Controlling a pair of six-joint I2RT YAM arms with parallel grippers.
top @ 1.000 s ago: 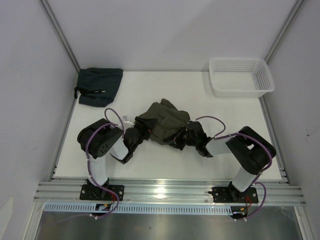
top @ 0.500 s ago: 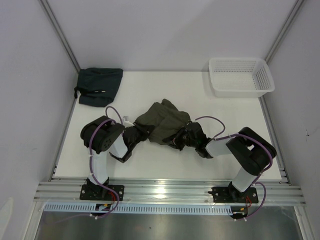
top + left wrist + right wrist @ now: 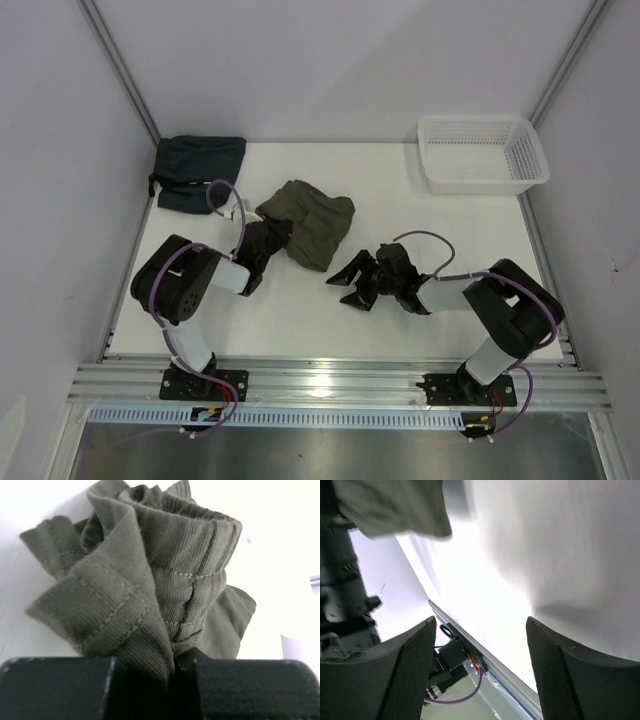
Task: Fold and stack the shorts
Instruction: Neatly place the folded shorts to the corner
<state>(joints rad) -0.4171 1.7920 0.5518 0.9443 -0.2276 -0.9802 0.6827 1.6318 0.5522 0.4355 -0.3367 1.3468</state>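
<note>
L gripper [image 3: 268, 240] shut tight on the near-left edge of the shorts [image 3: 308, 220]. The left wrist view has the ribbed olive cloth [image 3: 150, 580] pinched in the thin slit between the two black fingers [image 3: 55, 687] and bunching up above them. L gripper [image 3: 172, 672] shows no gap besides the cloth.

Vs 0.5 s ago: the shorts sat mid-table, stretched between both grippers. Now they lie left of centre and farther back as a compact rumpled heap, held at one side only. L arm has swung outward to the left, elbow nearer the table's [image 3: 400, 200] left edge.

Behind and left of the L gripper, in the far-left corner, is a dark folded garment [image 3: 198, 172]. It is apart from the olive pair and hasn't moved.

R gripper [image 3: 347, 290] has let go. It now sits on its own right of centre, just clear of the shorts, w/ fingers spread wide and nothing between them. The right wrist view confirms this: the two mesh-faced pads [image 3: 395, 675] stand far apart, w/ bright table, its metal edge and a black arm base in view between.

White mesh basket [image 3: 470, 180] in the far-right corner, same place as before.
</note>
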